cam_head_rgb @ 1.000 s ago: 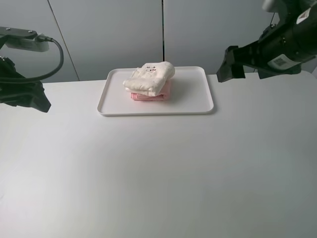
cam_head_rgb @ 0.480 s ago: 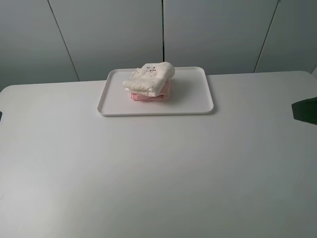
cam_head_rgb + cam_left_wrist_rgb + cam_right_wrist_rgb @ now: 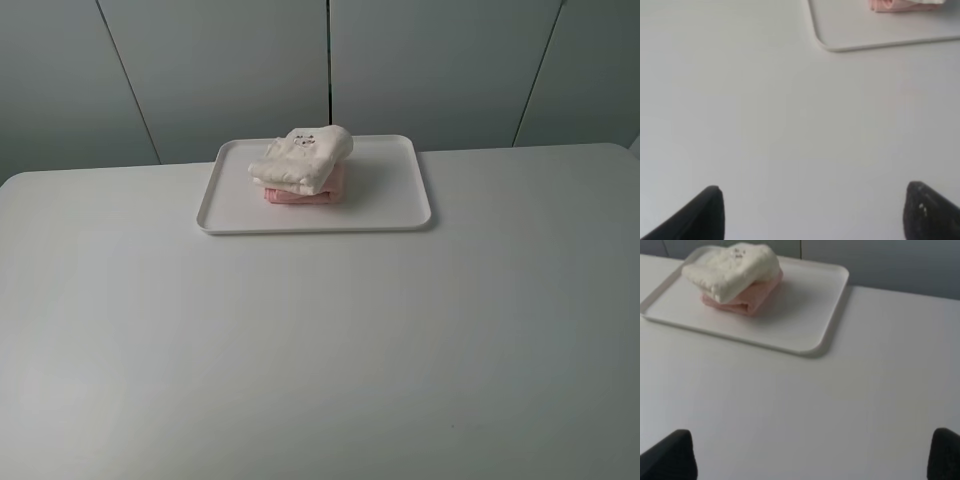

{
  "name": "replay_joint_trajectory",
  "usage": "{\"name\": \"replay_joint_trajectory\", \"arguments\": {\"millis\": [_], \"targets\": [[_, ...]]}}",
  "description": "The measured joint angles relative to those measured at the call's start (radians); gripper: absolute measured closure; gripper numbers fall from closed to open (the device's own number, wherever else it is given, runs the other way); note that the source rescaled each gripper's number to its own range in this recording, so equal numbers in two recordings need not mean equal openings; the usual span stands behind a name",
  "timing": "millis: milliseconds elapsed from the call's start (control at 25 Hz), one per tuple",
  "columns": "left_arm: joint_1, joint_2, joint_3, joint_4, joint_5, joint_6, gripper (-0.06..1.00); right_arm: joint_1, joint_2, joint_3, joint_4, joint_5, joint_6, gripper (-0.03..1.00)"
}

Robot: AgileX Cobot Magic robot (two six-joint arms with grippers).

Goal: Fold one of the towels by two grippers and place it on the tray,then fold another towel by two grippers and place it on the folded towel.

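Closest to the left wrist camera, the left gripper (image 3: pixel 812 212) shows only its two black fingertips (image 3: pixel 705 212), set far apart with bare white table (image 3: pixel 790 125) between them and nothing held; the jaws stand wide. Ahead of this claw, well apart from its tips, a rounded corner of the white tray (image 3: pixel 840 47) comes into sight, and beyond that corner, right at the far edge of the view, a sliver of the pink towel (image 3: pixel 885 5) lies on the tray floor. The right gripper (image 3: pixel 812 455) is much the same: two black fingertips (image 3: pixel 672 455) at the outer sides of its view, spread wide, empty, with only table (image 3: pixel 840 405) between and just ahead of them. Farther out from this claw the tray (image 3: pixel 832 300) lies flat on the table, its nearer long rim facing the claw, and on the tray's half that is farther off to one side sits the folded pink towel (image 3: pixel 747 297) with the cream-white towel (image 3: pixel 730 270) stacked on it, folded into a thick bundle that covers most of the pink one and shows a small dark mark on top. From the high camera neither claw is in sight; the tray (image 3: pixel 400 210) lies toward the far side of the table (image 3: pixel 320 350), with the cream-white towel (image 3: pixel 300 158) resting on the pink towel (image 3: pixel 300 195), both inside the rim, left of the tray's middle.
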Motion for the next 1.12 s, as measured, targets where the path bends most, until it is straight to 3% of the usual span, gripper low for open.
{"name": "replay_joint_trajectory", "arguments": {"millis": [240, 560, 920, 1120], "targets": [[0.0, -0.144, 0.024, -0.004, 0.012, 0.0, 0.02, 0.0, -0.049, 0.0, 0.018, 0.032, 0.002, -0.03], [0.0, -0.224, 0.045, 0.02, 0.119, 0.0, 0.02, 0.0, -0.049, -0.002, 0.018, 0.183, -0.045, -0.03], [0.0, -0.236, 0.051, 0.017, 0.129, 0.021, 0.02, 0.0, -0.073, 0.0, 0.018, 0.186, -0.067, -0.03], [0.0, -0.345, 0.051, 0.015, 0.131, 0.021, 0.02, 0.0, -0.173, 0.0, 0.02, 0.187, -0.07, -0.03]]}}
